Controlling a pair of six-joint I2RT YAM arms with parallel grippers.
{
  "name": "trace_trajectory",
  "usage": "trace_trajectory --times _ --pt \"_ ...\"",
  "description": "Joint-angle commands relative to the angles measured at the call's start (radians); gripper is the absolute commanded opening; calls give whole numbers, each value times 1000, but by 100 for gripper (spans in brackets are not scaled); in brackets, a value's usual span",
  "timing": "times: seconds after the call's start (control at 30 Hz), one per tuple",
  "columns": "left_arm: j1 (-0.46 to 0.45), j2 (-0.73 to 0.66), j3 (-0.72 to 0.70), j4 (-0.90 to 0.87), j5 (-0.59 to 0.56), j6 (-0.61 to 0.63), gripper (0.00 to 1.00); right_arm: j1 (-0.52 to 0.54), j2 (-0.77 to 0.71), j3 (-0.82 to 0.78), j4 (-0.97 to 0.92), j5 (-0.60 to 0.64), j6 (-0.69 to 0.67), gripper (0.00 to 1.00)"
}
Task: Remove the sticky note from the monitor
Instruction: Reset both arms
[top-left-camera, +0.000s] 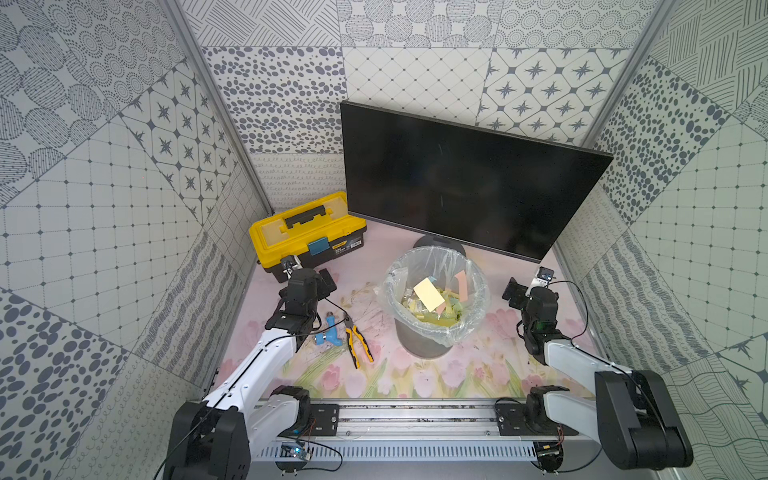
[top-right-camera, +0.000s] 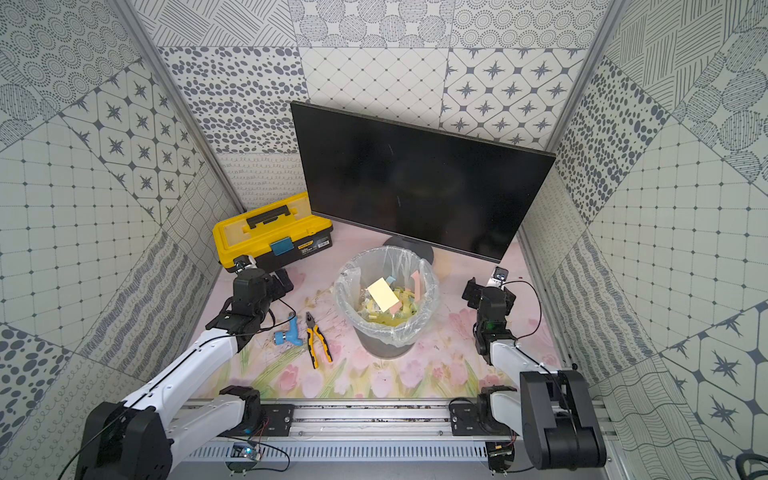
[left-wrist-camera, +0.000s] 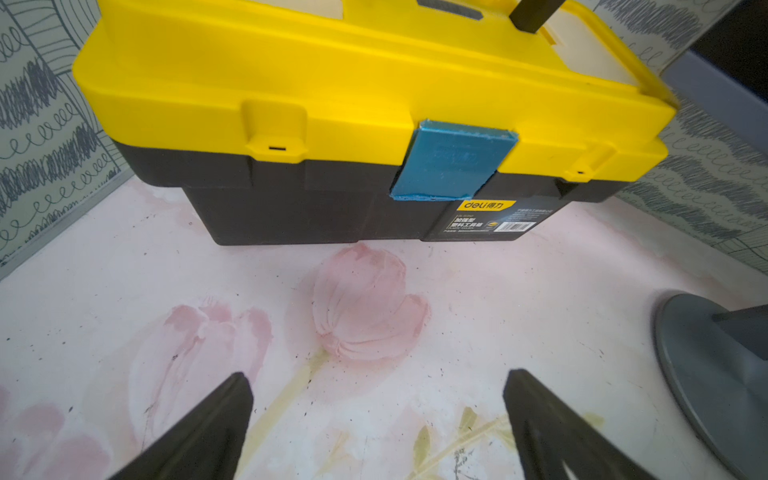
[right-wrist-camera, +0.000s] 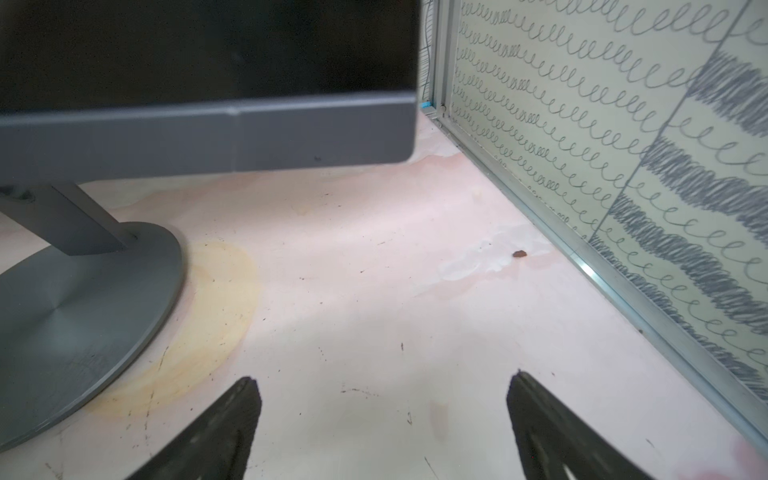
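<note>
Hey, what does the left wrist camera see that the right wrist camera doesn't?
Only the left wrist view shows the yellow and black toolbox with its blue latch. Only the right wrist view shows the lower right bezel corner of the monitor and a yellowish stain on the table. Both show the round stand base, that pink table, scribble-patterned walls, and an open, empty gripper each: left gripper, right gripper.

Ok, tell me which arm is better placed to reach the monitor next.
Right: the right claw hangs open by a lower corner of the monitor, while the left claw faces the toolbox. Nothing is stuck on its screen.
</note>
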Motion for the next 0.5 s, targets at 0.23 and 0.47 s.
trace_trajectory --times 0.23,0.47 --pt "7 60 45 56 -10 133 99 -8 341 45 443 -205 -119 97" --pt "7 149 29 97 13 287 99 -20 317 138 230 -285 -139 97"
